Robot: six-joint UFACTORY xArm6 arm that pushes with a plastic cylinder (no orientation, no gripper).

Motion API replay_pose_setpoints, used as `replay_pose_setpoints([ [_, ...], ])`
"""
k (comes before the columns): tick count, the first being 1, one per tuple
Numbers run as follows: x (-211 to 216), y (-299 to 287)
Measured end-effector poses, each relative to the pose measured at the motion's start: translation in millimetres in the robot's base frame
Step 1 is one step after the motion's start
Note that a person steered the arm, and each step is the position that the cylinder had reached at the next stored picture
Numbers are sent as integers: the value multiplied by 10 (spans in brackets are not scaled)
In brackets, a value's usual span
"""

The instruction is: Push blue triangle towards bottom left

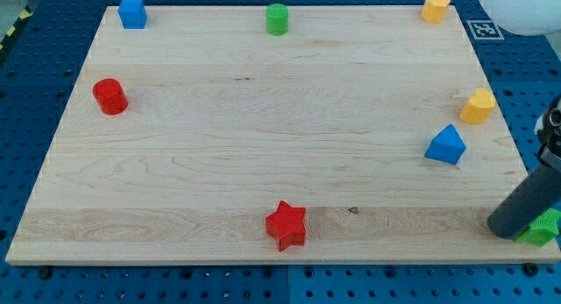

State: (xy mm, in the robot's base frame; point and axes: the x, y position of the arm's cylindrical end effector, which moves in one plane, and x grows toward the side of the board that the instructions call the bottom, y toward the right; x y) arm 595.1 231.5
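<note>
The blue triangle [446,145] lies on the wooden board [263,137] near the view's right edge, a little below mid-height. My dark rod comes in from the right edge and my tip [503,229] rests at the board's bottom right corner, below and to the right of the blue triangle, apart from it. A green block [544,226] sits right behind the rod at the corner, partly hidden by it; its shape cannot be made out.
A yellow block [479,106] sits just above and right of the blue triangle. Another yellow block [435,7] is at top right. A green cylinder [277,19] is at top centre, a blue cube [132,13] at top left, a red cylinder [110,96] at left, a red star [286,224] at bottom centre.
</note>
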Motion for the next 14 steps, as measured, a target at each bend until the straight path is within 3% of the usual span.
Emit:
replay_pose_setpoints([
  [2,-453,-47],
  [3,-473,198],
  [5,-952,402],
  [12,-1136,-1874],
  [14,-878,-2381],
])
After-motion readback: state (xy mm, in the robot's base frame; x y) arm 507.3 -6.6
